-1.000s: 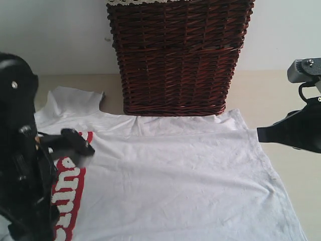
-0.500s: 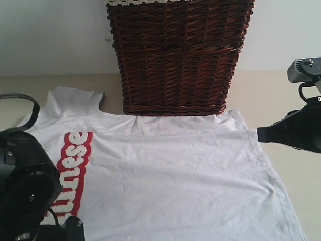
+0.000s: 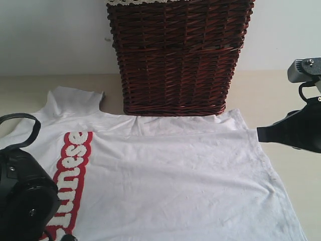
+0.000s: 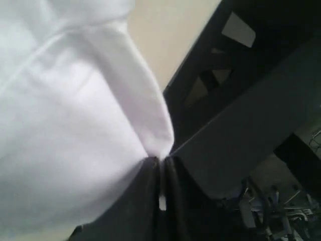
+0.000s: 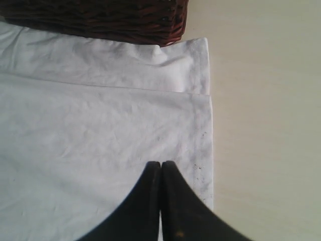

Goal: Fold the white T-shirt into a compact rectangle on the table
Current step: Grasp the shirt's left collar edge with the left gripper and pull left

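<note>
Here, left gripper (image 4: 160,160) pinches the white T-shirt (image 4: 65,125) (a bunched edge); right gripper (image 5: 160,164) sits closed.

Exterior camera faces the basket (image 3: 178,55); wrist cameras (very close) share its white T-shirt (image 3: 175,181).

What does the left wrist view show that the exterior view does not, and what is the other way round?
Only the left wrist view: the left gripper shut on a pinched fold of the T-shirt, with the cloth puckered at the pinch.
Only the exterior view: the basket, the red lettering and the right gripper at the shirt's side edge.
Both: the white T-shirt and the beige table.
</note>
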Controlling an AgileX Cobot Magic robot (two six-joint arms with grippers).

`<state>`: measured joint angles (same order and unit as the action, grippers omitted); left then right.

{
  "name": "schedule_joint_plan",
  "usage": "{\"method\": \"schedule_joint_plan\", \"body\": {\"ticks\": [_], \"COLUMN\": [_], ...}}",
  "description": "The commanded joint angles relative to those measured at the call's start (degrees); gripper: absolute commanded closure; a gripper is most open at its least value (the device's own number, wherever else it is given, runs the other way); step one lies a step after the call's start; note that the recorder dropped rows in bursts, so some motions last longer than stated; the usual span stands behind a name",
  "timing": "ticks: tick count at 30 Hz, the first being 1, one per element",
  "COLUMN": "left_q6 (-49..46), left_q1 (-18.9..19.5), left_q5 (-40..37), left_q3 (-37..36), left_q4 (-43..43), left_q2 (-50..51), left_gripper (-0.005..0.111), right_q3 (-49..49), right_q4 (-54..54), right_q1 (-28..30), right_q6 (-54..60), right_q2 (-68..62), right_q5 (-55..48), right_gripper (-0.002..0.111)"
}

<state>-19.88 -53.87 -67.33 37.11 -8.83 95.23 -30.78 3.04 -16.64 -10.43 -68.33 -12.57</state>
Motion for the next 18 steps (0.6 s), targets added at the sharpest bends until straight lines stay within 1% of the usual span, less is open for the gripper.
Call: {"method": "schedule_joint_plan", "body": {"ticks": [1, 3, 5, 10, 16, 18], "left_q6": [-0.1, -0.1, -1.8, -10.0, -11.0, -11.0], "left_q1": [-0.2, -0.2, -0.2, -0.2, -0.2, -0.2], "left_q5": [-1.6, -2.6, -2.6, -2.6, -2.6, -2.6], "left_q3": [-0.3, 0.0, 0.8, 2.2, 2.2, 2.2], "left_q4": [-1.5, -4.2, -8.9, -21.5, -30.3, -34.5], "left_q2": [0.1, 0.1, 0.1, -0.1, -0.1, -0.1], "left_gripper": [0.107, 0.107, 0.107, 0.107, 0.107, 0.107], "right_q3": [0.2, 0.2, 0.2, 0.2, 0.2, 0.2], "right_q4": [-0.2, -0.2, -0.2, -0.2, -0.2, -0.2], "right_q1": [0.4, 0.4, 0.4, 0.4, 0.4, 0.4], "right_q6": [0.2, 0.2, 0.2, 0.2, 0.2, 0.2], "right_q2": [0.3, 0.3, 0.3, 0.3, 0.3, 0.3], "right_q5": [0.5, 0.5, 0.5, 0.3, 0.3, 0.3], "right_gripper": [0.108, 0.108, 0.108, 0.108, 0.108, 0.108]}}
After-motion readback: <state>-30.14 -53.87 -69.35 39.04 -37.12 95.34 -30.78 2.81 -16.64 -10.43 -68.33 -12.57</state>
